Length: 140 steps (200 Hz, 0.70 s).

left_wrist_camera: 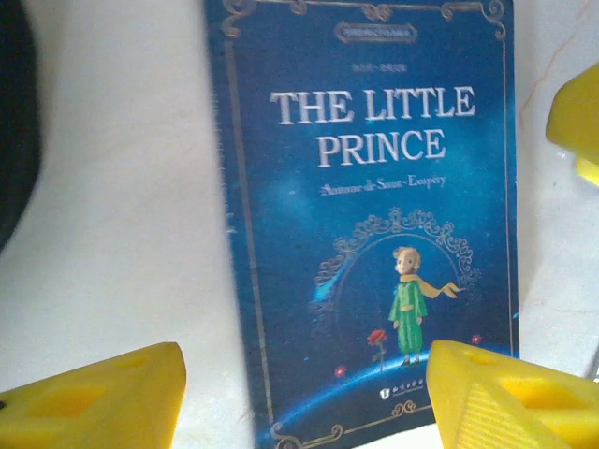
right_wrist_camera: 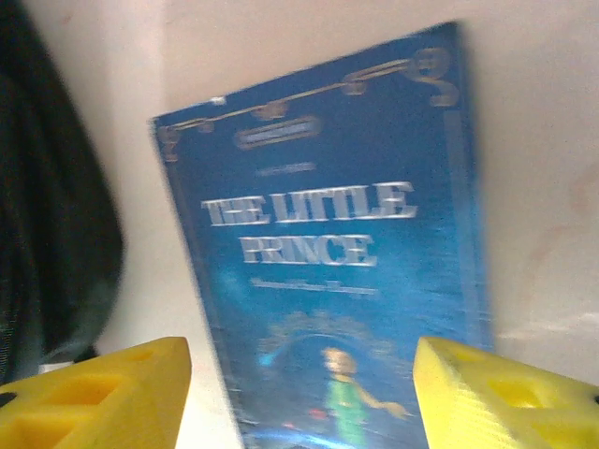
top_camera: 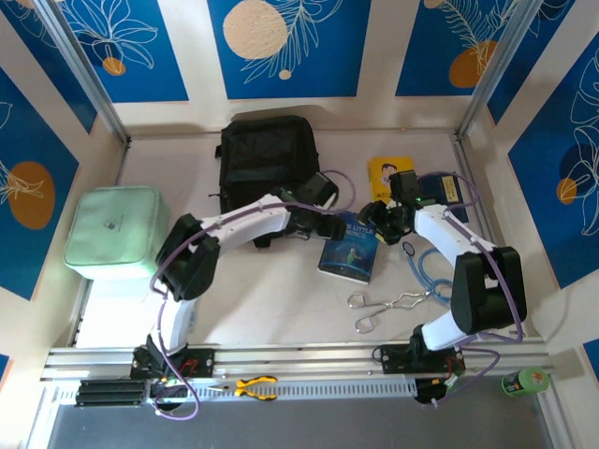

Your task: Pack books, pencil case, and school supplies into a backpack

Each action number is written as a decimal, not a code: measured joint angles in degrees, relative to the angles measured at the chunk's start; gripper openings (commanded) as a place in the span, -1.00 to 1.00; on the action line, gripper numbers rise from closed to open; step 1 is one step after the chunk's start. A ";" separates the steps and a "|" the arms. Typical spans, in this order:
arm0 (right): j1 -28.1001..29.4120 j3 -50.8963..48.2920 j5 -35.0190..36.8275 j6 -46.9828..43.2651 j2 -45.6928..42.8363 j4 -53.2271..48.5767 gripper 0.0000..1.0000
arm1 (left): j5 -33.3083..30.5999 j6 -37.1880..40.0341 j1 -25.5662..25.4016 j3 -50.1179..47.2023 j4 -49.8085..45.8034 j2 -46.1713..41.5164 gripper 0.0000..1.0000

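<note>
1. Mint-green pouch [top_camera: 117,234]: one, soft and rounded-square, at the left edge of the worktop [top_camera: 271,309].
2. Backpack [top_camera: 267,159]: one, black fabric, lying at the back of the worktop, just left of centre.
3. Left gripper [left_wrist_camera: 304,398]: I read the jaws as partly open. Its two blocky yellow fingers [left_wrist_camera: 94,402] stand apart on either side of the blue book's lower edge. It holds nothing, and I cannot tell whether it touches the cover.
4. Blue book [top_camera: 349,253]: one thin, glossy paperback titled "The Little Prince", flat at centre, just right of the backpack and between both grippers.
5. Right gripper [right_wrist_camera: 299,388]: the jaws are likewise parted over the same book, grasping nothing.
6. Yellow book [top_camera: 388,173]: one, flat behind the right gripper. I count three books plainly.
7. Metal tongs [top_camera: 388,307]: one shiny pair with scissor handles, in front of the blue book.
</note>
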 measured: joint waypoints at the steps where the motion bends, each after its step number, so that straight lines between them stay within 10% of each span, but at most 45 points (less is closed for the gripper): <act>1: -0.17 -0.17 0.13 -0.20 -0.04 -0.15 0.23 | -0.15 0.07 -0.11 0.20 -0.13 0.15 0.37; 140: -2.91 -4.02 -3.45 -6.80 6.84 -4.09 -0.42 | -11.26 4.98 -3.37 10.88 -8.26 13.40 0.17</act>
